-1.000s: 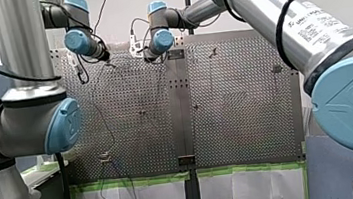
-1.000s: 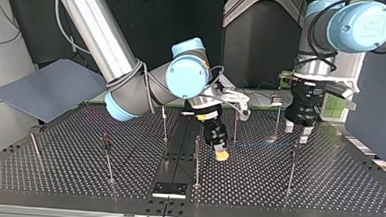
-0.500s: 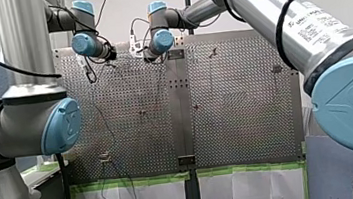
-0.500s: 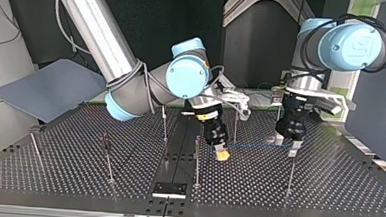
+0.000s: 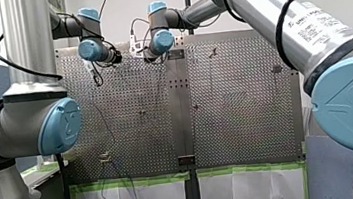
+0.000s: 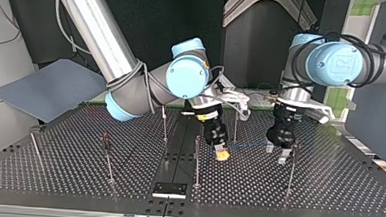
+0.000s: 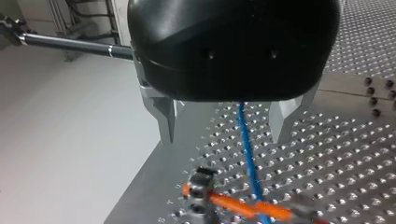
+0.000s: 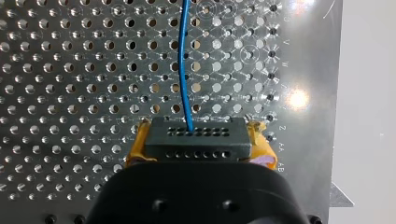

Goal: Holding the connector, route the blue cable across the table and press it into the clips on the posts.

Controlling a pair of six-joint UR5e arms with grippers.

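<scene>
Blue cable [image 6: 249, 145] between my right gripper [image 6: 221, 154] and my left gripper [image 6: 276, 154].

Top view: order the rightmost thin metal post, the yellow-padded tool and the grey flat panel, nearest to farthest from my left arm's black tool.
1. Rightmost thin metal post, just beside my left arm's black tool, at the view's right.
2. My right arm's yellow-padded tool, near the middle.
3. Grey flat panel, far left.

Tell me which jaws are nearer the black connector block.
Right. My right jaws clamp the black perforated connector block; my left jaws stand open astride the thin blue cable, farther along it.
</scene>
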